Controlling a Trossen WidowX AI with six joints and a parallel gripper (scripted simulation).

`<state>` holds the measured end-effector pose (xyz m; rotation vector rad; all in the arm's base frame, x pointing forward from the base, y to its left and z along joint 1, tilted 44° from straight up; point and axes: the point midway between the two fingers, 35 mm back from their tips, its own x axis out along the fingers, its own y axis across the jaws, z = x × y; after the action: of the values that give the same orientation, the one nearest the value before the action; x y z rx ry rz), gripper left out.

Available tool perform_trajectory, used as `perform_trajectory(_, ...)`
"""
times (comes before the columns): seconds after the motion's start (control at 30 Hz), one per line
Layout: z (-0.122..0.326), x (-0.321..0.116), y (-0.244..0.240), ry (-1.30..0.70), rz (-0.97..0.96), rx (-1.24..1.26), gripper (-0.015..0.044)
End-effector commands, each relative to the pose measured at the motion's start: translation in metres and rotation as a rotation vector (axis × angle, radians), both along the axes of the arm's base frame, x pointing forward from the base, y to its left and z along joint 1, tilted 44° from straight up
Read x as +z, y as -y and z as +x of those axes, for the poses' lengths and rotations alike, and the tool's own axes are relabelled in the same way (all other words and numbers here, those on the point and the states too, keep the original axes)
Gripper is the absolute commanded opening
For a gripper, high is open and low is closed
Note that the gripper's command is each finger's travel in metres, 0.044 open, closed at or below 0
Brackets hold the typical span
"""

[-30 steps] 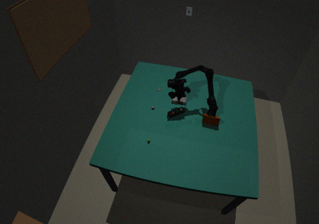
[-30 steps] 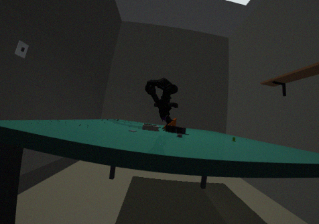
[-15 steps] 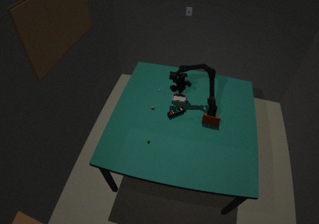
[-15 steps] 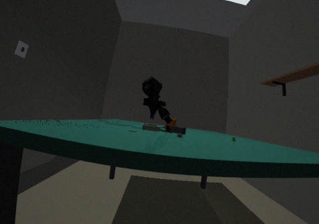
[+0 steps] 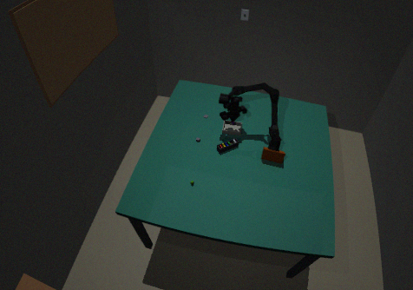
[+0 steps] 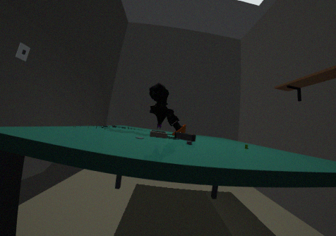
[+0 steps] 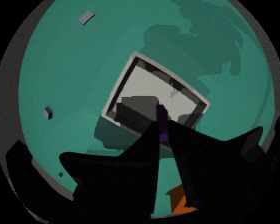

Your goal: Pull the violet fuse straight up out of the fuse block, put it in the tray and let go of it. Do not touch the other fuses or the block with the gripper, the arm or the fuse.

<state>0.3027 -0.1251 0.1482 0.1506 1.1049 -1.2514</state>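
The violet fuse (image 7: 162, 113) (image 6: 159, 126) is held upright between the fingertips of my gripper (image 5: 233, 119) (image 6: 159, 123) (image 7: 162, 125), which is shut on it. Gripper and fuse are above the pale, open tray (image 5: 232, 130) (image 6: 158, 134) (image 7: 142, 84), with a gap below the fuse in the exterior view. In the wrist view the fuse overlaps the tray's near part. The dark fuse block (image 5: 228, 147) (image 6: 186, 136) stands apart from the gripper, with red, yellow, blue, green and white fuses in it. The block does not show in the wrist view.
The arm's base stands by an orange block (image 5: 273, 155) (image 7: 180, 202). A flat grey piece (image 5: 206, 116) (image 7: 86, 17) and a small grey block (image 5: 198, 140) (image 7: 48, 113) lie to the tray's left. A small green piece (image 5: 192, 182) (image 6: 246, 146) lies farther off.
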Motion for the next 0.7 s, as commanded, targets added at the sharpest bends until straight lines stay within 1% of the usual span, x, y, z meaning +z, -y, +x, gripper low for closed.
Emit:
perform_trajectory(0.0,-0.0023,-0.0055,0.005,-0.008,-0.005,0.005,0.0)
perform_trajectory(0.37,-0.0043,-0.015,0.0142,-0.008,-0.006,0.005,0.0)
perform_trajectory(0.67,-0.0027,-0.0128,0.0126,-0.001,-0.002,-0.001,0.0236)
